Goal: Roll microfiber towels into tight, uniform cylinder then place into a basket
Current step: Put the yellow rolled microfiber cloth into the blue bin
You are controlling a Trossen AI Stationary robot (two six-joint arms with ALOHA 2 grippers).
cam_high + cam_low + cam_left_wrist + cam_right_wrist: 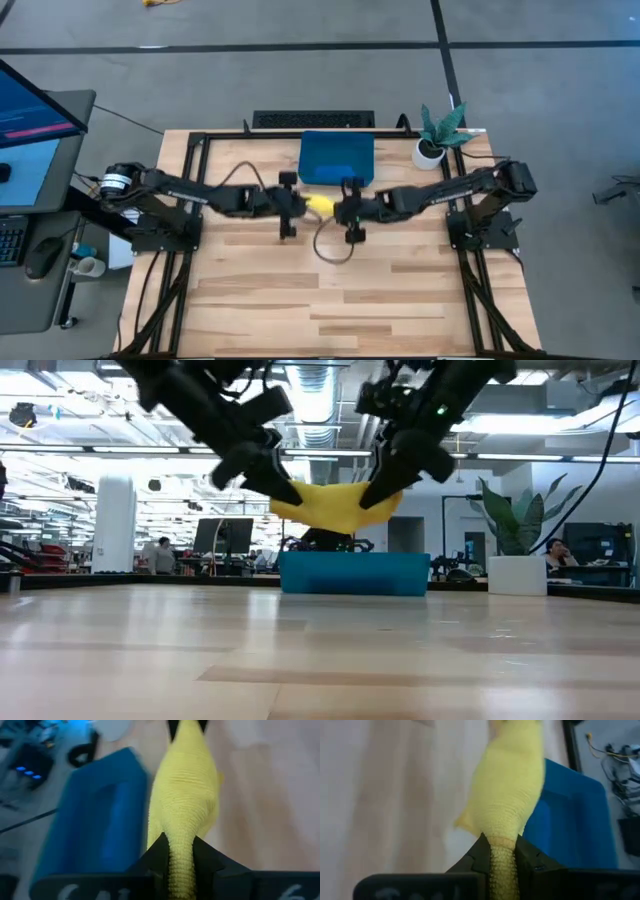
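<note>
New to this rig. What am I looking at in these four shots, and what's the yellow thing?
Two robot arms work at a wooden table. One camera looks straight down, one sits at table height, and one rides on each wrist. The yellow thing is a rolled yellow towel, held in the air by both ends: the left gripper pinches one end, the right gripper the other. It hangs just in front of the blue basket. A potted plant stands at the far right corner.

Your rolled yellow microfiber towel (335, 506) hangs sagging, off tabletop, just beside dark teal basket (354, 573); blue towel unseen.
</note>
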